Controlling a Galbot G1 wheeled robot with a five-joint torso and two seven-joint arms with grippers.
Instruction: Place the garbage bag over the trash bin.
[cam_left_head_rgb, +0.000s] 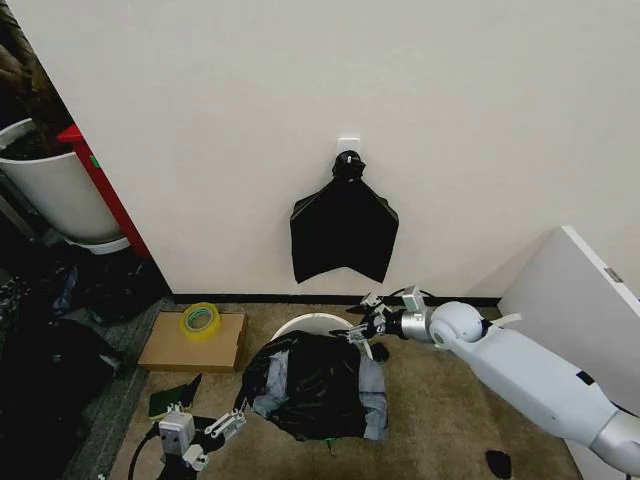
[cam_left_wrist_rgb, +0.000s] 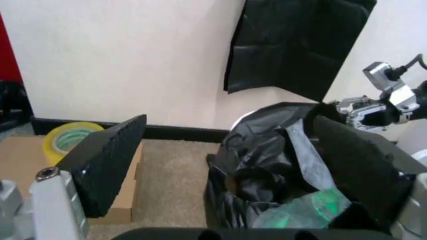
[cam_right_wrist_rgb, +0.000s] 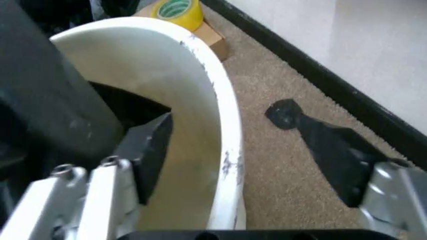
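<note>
The right gripper (cam_left_head_rgb: 366, 330) straddles the far rim of the trash bin (cam_right_wrist_rgb: 200, 100) with jaws wide, one finger inside, one outside. The garbage bag (cam_left_head_rgb: 310, 385) drapes the near side. Next, likely: closing on this rim and shifting the bin. The left gripper (cam_left_head_rgb: 215, 440) waits open nearby.

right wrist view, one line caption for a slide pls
Right gripper with open jaws straddling the white rim of the trash bin, one inside, one outside above the carpet.

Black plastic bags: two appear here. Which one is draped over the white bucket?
The crinkled, glossy black garbage bag on the floor, partly covering the round white plastic trash bin. The flat, fan-shaped black bag bundle hangs on the wall.
</note>
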